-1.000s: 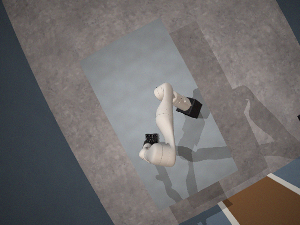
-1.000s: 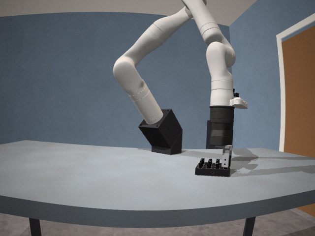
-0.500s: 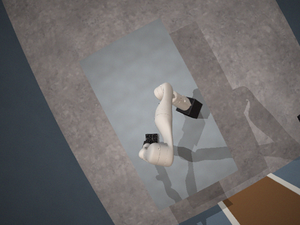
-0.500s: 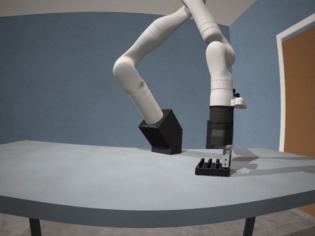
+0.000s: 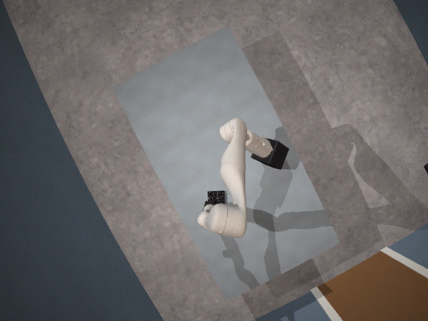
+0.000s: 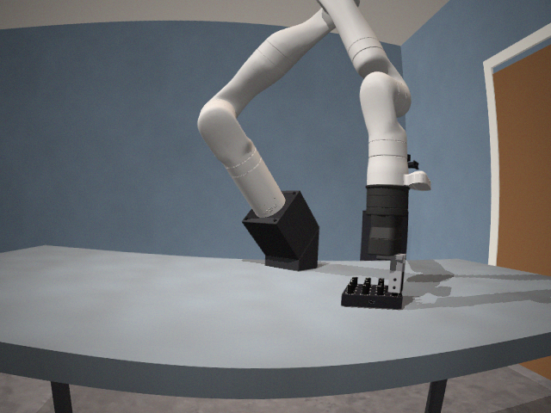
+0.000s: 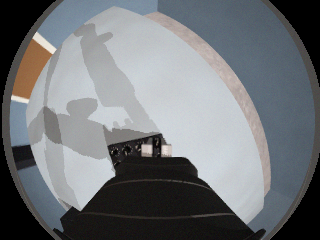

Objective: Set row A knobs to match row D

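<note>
With my gripper (image 6: pixel 395 290) (image 7: pixel 156 144) narrowed around what appears to be corner knob A1 (image 7: pixel 157 143), its hold impossible to confirm, the knob box (image 5: pixel 216 197) (image 6: pixel 371 302) (image 7: pixel 134 145) stands on the table, row A's match with row D unreadable and probably unfinished.

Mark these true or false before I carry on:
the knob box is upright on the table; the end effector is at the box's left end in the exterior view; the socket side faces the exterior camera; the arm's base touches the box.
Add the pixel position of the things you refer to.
The knob box (image 5: pixel 216 196) (image 6: pixel 355 301) (image 7: pixel 134 142) is upright on the table (image 5: pixel 173 98) (image 6: pixel 177 311) (image 7: pixel 190 100). True.

The end effector (image 6: pixel 396 291) (image 7: pixel 156 144) is at its left end, exterior view. False: right end.

The socket (image 6: pixel 371 301) side faces the exterior camera. True.

The arm's base (image 5: pixel 280 155) (image 6: pixel 284 231) touches the box. False: they stand apart.
</note>
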Motion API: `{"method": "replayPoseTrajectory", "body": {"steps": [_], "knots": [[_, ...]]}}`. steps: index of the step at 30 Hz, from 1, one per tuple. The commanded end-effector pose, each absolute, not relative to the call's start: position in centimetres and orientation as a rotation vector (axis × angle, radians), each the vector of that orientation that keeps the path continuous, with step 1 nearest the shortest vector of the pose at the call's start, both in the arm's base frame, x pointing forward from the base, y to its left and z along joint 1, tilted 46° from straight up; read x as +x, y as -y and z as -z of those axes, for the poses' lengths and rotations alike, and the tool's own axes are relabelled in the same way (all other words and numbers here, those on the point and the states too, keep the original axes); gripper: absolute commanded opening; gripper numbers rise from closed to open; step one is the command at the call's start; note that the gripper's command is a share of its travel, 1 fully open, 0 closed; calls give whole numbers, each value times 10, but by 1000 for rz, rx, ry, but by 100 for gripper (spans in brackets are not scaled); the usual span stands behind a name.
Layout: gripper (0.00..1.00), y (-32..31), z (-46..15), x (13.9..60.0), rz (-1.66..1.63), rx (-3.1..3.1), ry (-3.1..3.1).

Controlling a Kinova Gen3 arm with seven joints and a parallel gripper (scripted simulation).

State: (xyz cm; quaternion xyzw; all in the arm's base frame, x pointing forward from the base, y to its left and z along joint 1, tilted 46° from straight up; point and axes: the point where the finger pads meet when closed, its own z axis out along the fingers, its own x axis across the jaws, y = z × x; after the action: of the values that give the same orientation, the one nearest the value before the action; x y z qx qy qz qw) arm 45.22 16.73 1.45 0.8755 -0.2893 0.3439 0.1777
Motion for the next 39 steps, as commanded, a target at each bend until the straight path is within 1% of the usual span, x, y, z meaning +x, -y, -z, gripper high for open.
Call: {"method": "replayPoseTrajectory", "body": {"steps": [1,14,15,39], "knots": [[30,-168,-15,452,-973,2479,818],[30,-168,-15,452,-973,2479,817],[46,-168,-15,452,-973,2479,817],[46,-169,-17,451,-973,2479,817]]}}
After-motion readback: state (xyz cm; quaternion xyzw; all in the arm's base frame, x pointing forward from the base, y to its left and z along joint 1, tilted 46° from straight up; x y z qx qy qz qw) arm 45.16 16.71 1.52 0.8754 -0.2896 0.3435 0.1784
